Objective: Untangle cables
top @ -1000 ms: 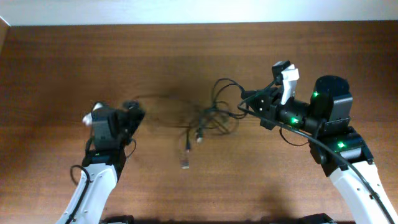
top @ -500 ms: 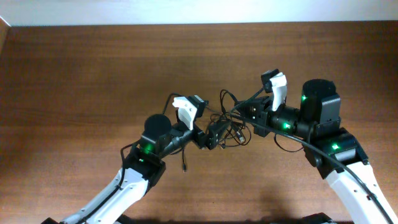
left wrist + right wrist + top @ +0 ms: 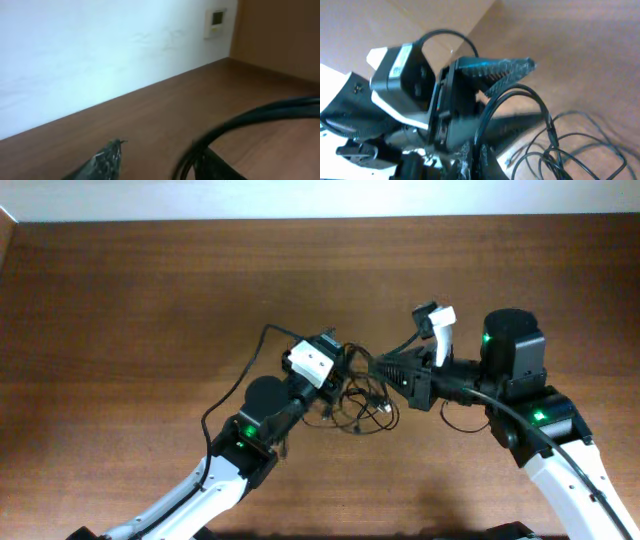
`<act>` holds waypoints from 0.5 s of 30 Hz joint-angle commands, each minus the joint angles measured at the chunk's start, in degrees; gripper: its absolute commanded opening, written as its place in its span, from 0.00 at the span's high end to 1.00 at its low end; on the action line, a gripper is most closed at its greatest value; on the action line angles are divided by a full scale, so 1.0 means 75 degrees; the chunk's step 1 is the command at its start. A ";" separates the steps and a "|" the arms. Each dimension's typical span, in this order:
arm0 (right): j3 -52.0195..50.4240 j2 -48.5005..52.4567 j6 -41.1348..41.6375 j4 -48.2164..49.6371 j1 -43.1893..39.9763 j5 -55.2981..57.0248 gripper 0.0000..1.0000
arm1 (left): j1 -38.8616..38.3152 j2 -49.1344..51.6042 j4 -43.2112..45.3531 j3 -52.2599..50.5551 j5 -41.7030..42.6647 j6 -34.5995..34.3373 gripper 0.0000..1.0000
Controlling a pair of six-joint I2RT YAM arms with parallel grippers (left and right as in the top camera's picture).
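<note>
My right claw (image 3: 381, 366) reaches leftward over the middle of the table (image 3: 120, 300) and is pinched closed. In its own wrist view a strand of the cables (image 3: 365, 408) comes up from between its fingers. The strand arches over and drops to the right into loose loops hanging in the air.

My left claw (image 3: 343, 370) comes in from the near left and meets the right one almost tip to tip, just to its left. Seen from my right wrist, one ribbed finger (image 3: 495, 70) of the left claw sits just above the arch of that strand. From my left wrist I see two fingertips at the bottom edge, with a blurred black strand curving in from the right beside them. That claw stands about half open, and I cannot tell whether it grips anything.

The cables hang tangled above the table's centre, under both claws and slightly nearer.
</note>
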 commanded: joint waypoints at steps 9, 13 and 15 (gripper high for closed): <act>0.0096 0.0452 -0.0679 -0.1204 0.0035 0.1026 0.91 | -0.0035 -0.0125 0.0026 0.0055 -0.4599 -0.0242 1.00; 0.0096 0.1606 -0.0662 -0.1381 0.0274 0.0895 0.84 | -0.0035 -0.0810 -0.0513 0.0055 -0.4782 -0.0930 1.00; 0.0096 0.1973 -0.0688 -0.1343 0.0816 0.0895 0.55 | -0.0009 -0.0915 -0.1489 0.0055 -0.4908 -0.2043 1.00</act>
